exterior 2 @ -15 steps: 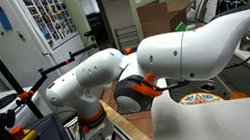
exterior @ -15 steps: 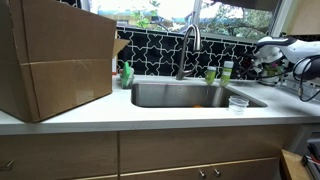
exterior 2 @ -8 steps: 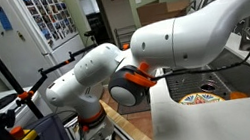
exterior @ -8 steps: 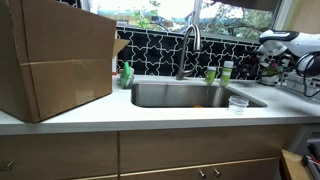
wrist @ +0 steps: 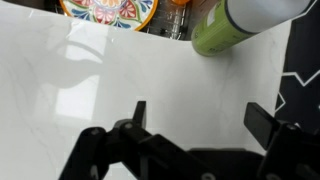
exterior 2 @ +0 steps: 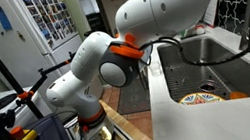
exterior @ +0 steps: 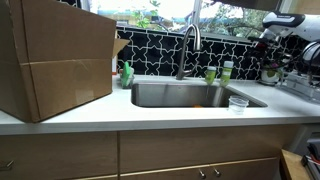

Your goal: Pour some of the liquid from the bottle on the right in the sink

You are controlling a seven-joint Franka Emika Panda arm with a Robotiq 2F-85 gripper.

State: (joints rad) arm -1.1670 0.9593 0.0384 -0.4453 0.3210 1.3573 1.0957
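Observation:
The small pale-green bottle (exterior: 227, 70) with a whitish top stands on the counter behind the right corner of the steel sink (exterior: 185, 96), next to a shorter green bottle (exterior: 210, 74). In the wrist view the bottle (wrist: 218, 34) is at the top right, beyond my fingers. My gripper (wrist: 200, 120) is open and empty over white countertop. My arm (exterior: 285, 28) hangs high at the right, above and to the right of the bottle. The sink also shows in an exterior view (exterior 2: 214, 58).
A curved faucet (exterior: 188, 45) rises behind the sink. A brighter green soap bottle (exterior: 127, 75) stands at its left corner. A clear plastic cup (exterior: 237, 103) stands on the counter in front of the sink. A big cardboard box (exterior: 55, 60) fills the left. A colourful plate (wrist: 108, 11) lies in the sink.
My arm has risen and swung, so the white links sit higher in both exterior views. The bottles and cup have not moved.

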